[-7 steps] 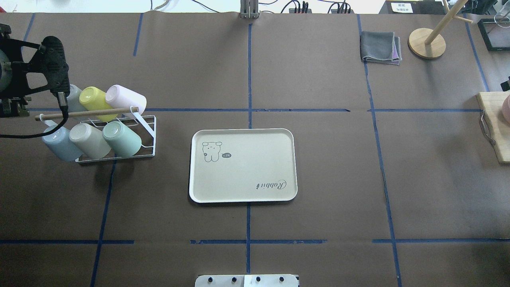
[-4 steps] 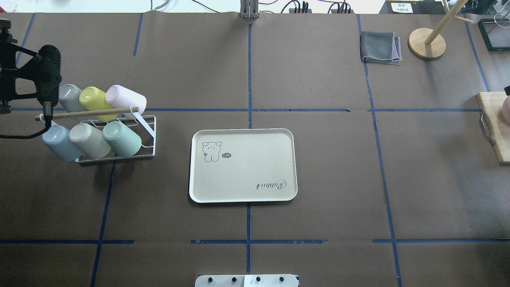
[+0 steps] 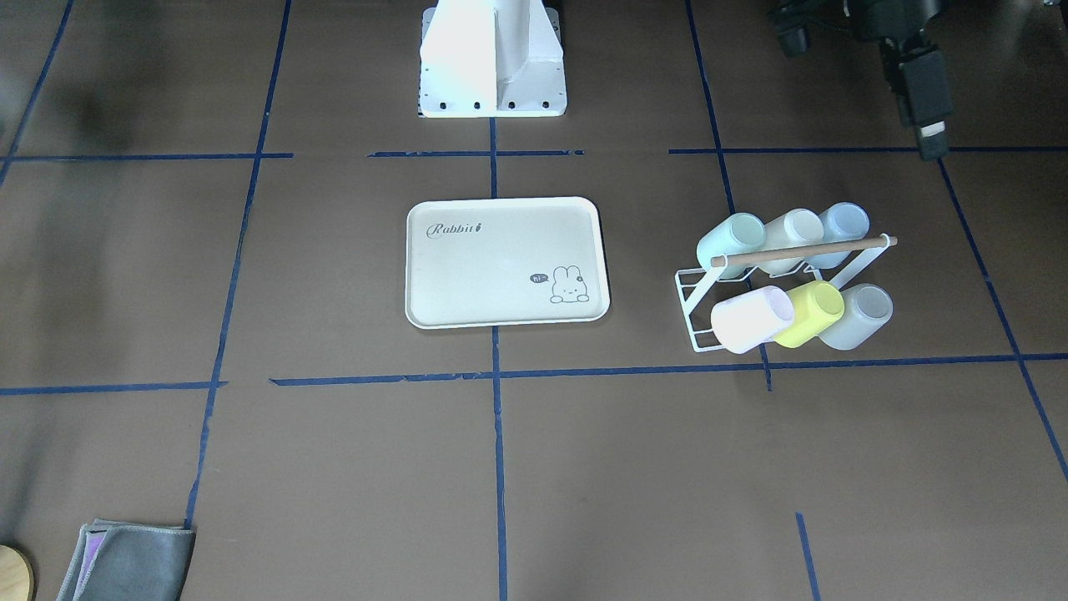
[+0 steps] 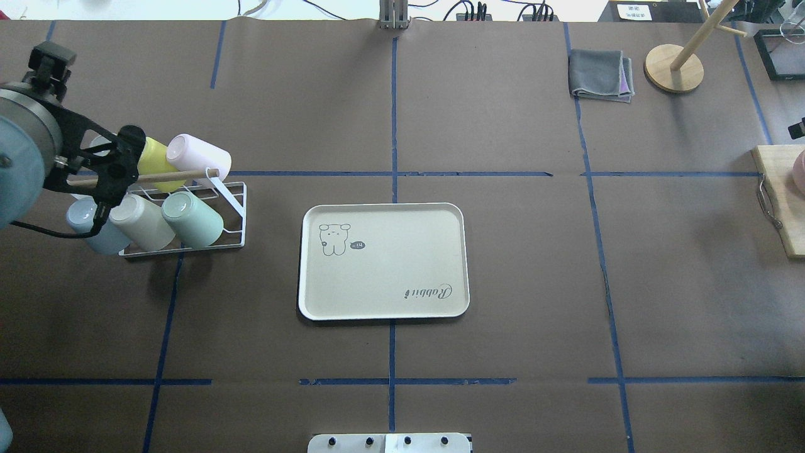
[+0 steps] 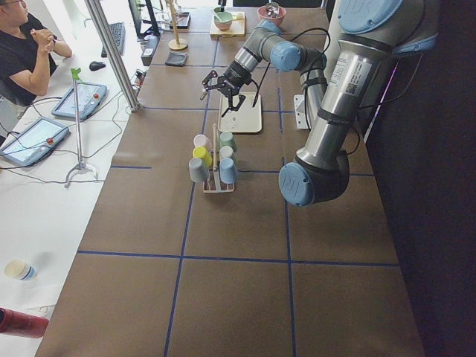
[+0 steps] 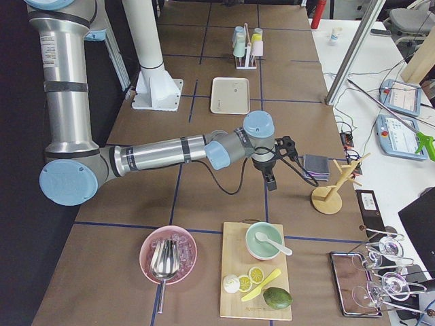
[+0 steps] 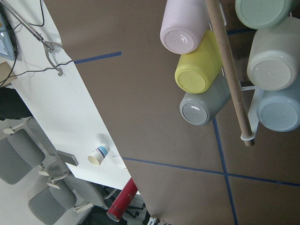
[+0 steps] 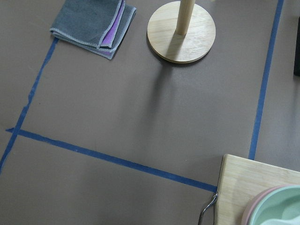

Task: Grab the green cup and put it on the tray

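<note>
The green cup (image 4: 192, 219) is a pale mint tumbler lying tilted in the near row of a white wire rack (image 4: 234, 211), at the end closest to the tray. It also shows in the front view (image 3: 731, 236) and at the top right of the left wrist view (image 7: 262, 10). The cream tray (image 4: 383, 296) with "Rabbit" lettering lies flat at the table's middle, with nothing on it (image 3: 501, 309). My left gripper (image 4: 118, 168) hovers above the rack's far-left end with its jaws apart and holds nothing. My right gripper (image 6: 272, 166) is far off on the right side; it is open and holds nothing.
The rack also holds a pink cup (image 4: 198, 154), a yellow-green cup (image 4: 157, 165), a cream cup (image 4: 141, 220), a pale blue cup (image 4: 85, 220) and a grey cup (image 7: 204, 107), under a wooden rod (image 4: 188, 174). A folded grey cloth (image 4: 599, 74), a wooden stand (image 4: 673, 68) and a cutting board (image 4: 780, 189) are at the right.
My left gripper has swung right and turned, from beyond the rack's left end to above its left cups. The cups and tray have not moved.
</note>
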Motion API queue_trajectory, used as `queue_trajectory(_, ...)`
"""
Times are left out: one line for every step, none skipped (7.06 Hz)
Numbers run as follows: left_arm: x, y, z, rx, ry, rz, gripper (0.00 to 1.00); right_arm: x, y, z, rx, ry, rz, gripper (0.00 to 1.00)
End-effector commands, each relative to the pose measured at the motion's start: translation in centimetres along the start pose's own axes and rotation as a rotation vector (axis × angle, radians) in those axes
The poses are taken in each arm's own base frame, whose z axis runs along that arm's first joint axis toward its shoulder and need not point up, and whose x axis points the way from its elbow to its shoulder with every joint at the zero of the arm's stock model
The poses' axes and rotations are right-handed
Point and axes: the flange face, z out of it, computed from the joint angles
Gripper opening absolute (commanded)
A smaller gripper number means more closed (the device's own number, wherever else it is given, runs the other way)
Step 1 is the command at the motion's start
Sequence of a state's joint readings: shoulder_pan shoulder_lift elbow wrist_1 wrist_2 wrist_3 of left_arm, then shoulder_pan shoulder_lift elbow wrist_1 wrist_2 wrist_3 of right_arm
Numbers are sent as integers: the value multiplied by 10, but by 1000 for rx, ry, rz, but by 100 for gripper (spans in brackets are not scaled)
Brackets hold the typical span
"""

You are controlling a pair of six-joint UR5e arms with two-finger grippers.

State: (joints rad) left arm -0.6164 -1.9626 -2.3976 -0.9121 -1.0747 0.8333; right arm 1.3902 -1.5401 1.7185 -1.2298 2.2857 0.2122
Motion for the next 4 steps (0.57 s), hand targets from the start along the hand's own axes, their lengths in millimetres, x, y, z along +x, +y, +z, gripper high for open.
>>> queue_trajectory(9,-40,-18,-48,-125,96,100,15,6,14,1,2,2,100)
queue_trajectory(12,-41,-15,-67,-133,106,100,19,13,17,-3,4,-4,100)
queue_trajectory(21,-61,-24,-50,-155,141,100,34,22,26,-14,40,-39,100)
queue_trajectory(25,-77,-31,-54,-188,171,100,47,36,30,-7,101,-129,100)
